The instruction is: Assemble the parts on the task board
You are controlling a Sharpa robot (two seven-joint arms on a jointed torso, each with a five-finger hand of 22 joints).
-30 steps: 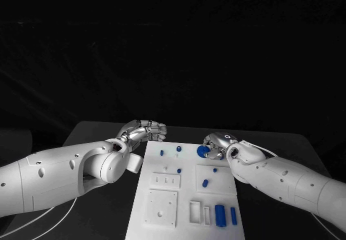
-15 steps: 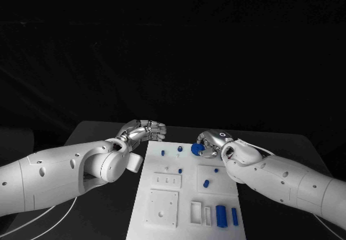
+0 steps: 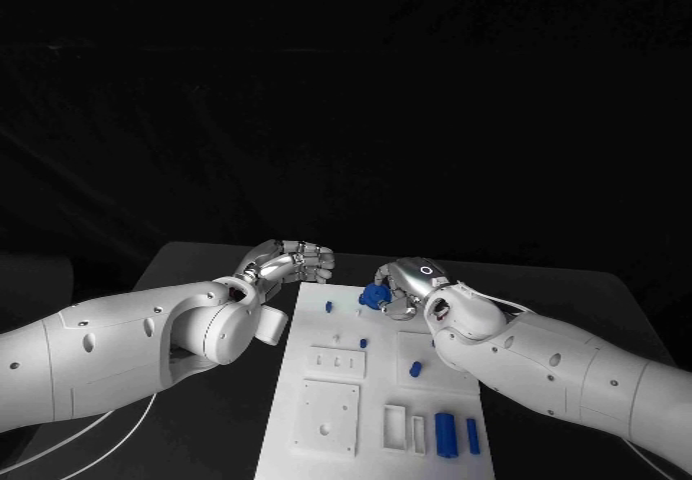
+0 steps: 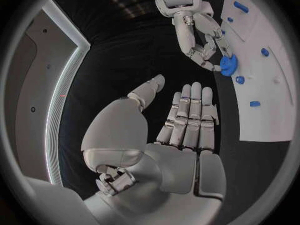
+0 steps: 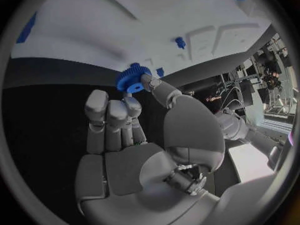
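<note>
Head view: your right hand (image 3: 405, 287) pinched the small blue toothed plastic gear (image 3: 376, 295) above the white task board's (image 3: 378, 420) far end; left hand (image 3: 293, 262) empty, fingers curled. Gear looked light, rigid; grip its rim.

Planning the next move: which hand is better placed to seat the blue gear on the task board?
The right hand. It holds the blue gear in its fingertips above the far end of the task board. The left hand holds nothing and sits off the board's far left corner.
</note>
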